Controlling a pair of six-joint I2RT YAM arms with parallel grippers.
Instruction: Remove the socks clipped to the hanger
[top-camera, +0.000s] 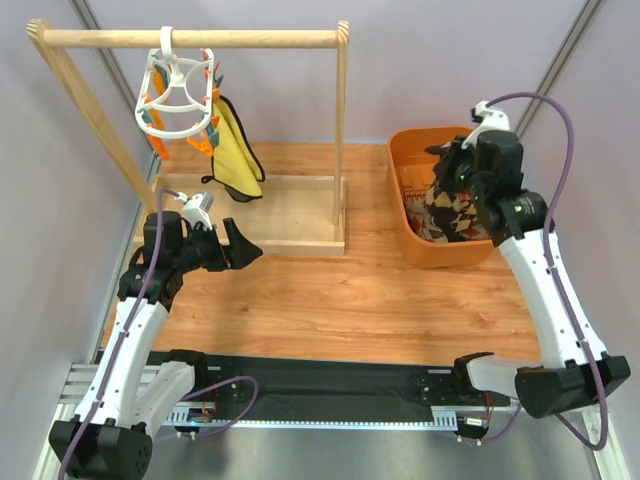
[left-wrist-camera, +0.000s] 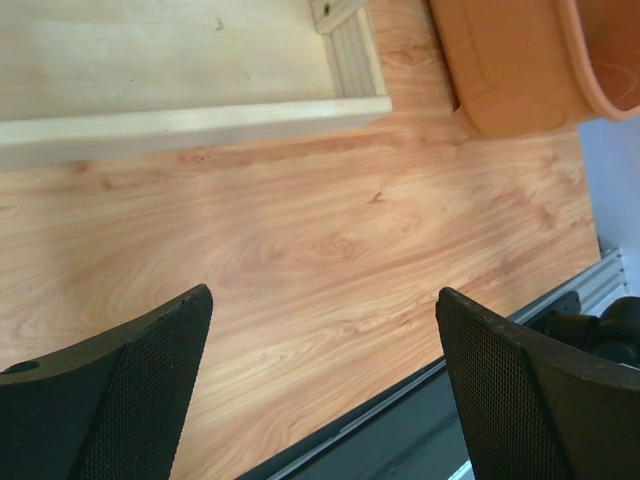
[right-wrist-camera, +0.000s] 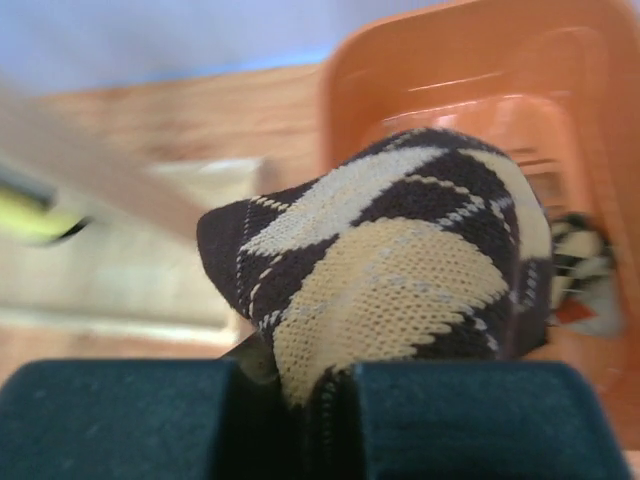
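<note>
The white ring hanger (top-camera: 178, 92) hangs by its hook from the wooden rail, with orange and teal clips. A yellow cloth with black trim (top-camera: 238, 152) still hangs from it. My right gripper (top-camera: 452, 172) is shut on an argyle sock (right-wrist-camera: 400, 270) and holds it over the orange bin (top-camera: 412, 222), the sock dangling into it (top-camera: 452, 212). Another argyle sock (right-wrist-camera: 580, 275) lies inside the bin. My left gripper (top-camera: 240, 243) is open and empty, well above the table in front of the rail frame's base; its fingers (left-wrist-camera: 140, 390) frame bare wood.
The wooden rail frame (top-camera: 190, 38) stands at the back left with a flat base board (top-camera: 290, 212). The orange bin also shows in the left wrist view (left-wrist-camera: 520, 70). A black strip and metal rail (top-camera: 330, 385) run along the near edge.
</note>
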